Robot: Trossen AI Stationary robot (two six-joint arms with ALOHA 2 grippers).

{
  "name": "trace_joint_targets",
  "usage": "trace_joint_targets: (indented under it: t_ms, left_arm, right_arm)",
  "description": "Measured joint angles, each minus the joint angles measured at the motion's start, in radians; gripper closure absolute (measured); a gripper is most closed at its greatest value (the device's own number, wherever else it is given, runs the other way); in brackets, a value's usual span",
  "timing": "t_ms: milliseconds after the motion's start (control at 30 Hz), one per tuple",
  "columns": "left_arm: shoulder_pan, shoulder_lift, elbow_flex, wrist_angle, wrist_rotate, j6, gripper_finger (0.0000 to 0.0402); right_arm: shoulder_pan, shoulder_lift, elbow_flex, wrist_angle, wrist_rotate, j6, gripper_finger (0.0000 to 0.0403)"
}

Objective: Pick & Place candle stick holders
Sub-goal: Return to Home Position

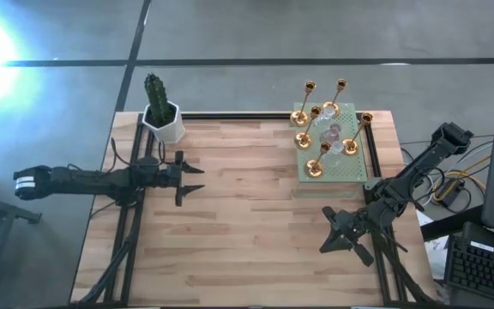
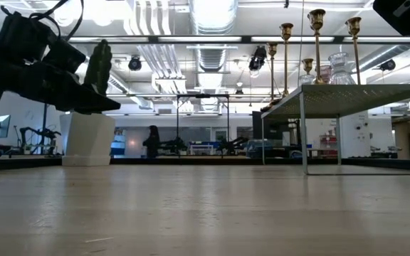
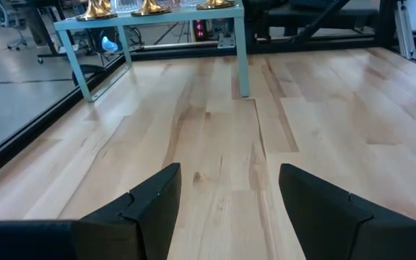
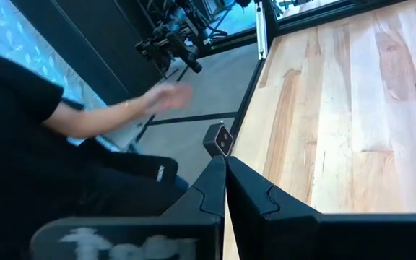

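Note:
Several shiny gold candle stick holders (image 1: 316, 112) and a few small clear glass ones (image 1: 331, 137) stand by their round bases on a raised green perforated stand (image 1: 354, 167) at the table's far right. They also show in the low view (image 2: 316, 43), and their bases show in the left wrist view (image 3: 146, 9). My left gripper (image 1: 189, 179) is open and empty over the table's left middle, pointing toward the right; it also shows in its wrist view (image 3: 228, 198). My right gripper (image 1: 333, 232) is shut and empty near the right front (image 4: 226, 170).
A white pot with a green cactus (image 1: 163, 116) stands at the far left, just behind my left gripper. The stand rests on thin legs (image 3: 243, 50). A person's hand and dark sleeve (image 4: 168, 97) show beyond the table's edge. Bare wood (image 1: 247, 223) lies between the arms.

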Motion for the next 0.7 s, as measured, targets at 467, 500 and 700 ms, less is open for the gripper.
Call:
trace_joint_targets:
  t_ms: [467,500,700]
  left_arm:
    - [0.0,0.0,0.0,0.002,0.0,0.0,0.0163]
    - [0.0,0.0,0.0,0.002,0.0,0.0,0.0163]
    - [0.0,0.0,0.0,0.002,0.0,0.0,0.0163]
  right_arm:
    - [0.0,-0.005,0.0,-0.107,0.051,-0.122,0.0394]
    - [0.0,-0.009,-0.001,-0.136,0.074,-0.111,0.0394]
    - [0.044,-0.102,-0.073,-0.179,0.162,-0.106,0.0394]
